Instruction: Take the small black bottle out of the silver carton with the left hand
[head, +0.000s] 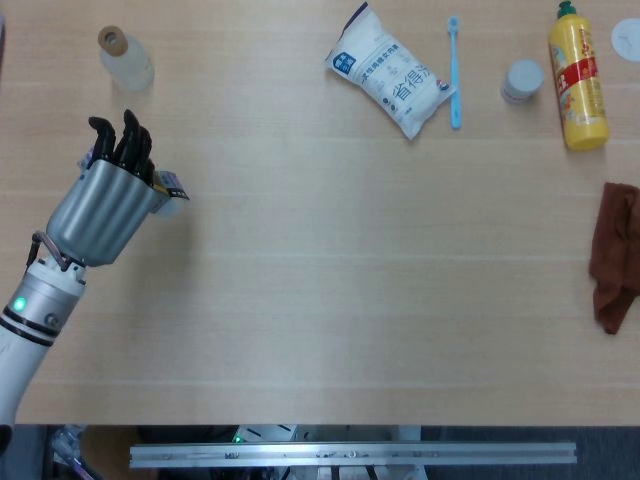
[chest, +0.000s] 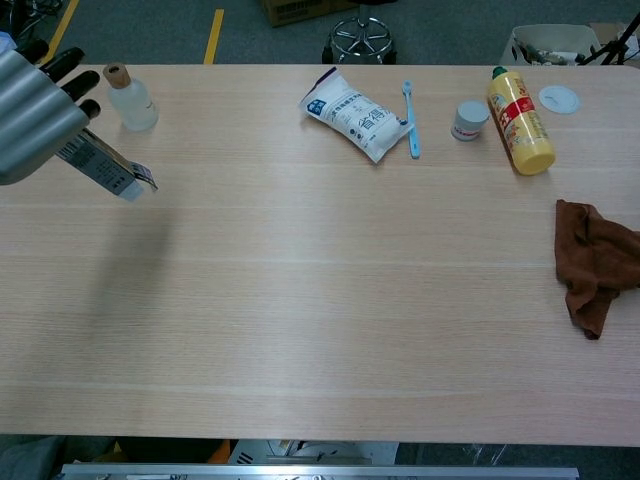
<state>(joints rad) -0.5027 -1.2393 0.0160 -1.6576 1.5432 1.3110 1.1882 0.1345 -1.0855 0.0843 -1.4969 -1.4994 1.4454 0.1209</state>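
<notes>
My left hand (head: 100, 205) hovers over the table's left side, its dark fingers curled around the silver carton (chest: 105, 166). In the chest view the same hand (chest: 35, 115) shows at the left edge, and the carton juts down to the right out of it. Only the carton's end (head: 170, 188) peeks out beside the hand in the head view. The small black bottle is not visible in either view. My right hand is not in either view.
A clear bottle with a cork-coloured cap (head: 125, 58) stands at the far left, just beyond the hand. Further right lie a white pouch (head: 388, 72), a blue toothbrush (head: 454, 70), a small white jar (head: 522, 80), a yellow bottle (head: 577, 82) and a brown cloth (head: 614, 255).
</notes>
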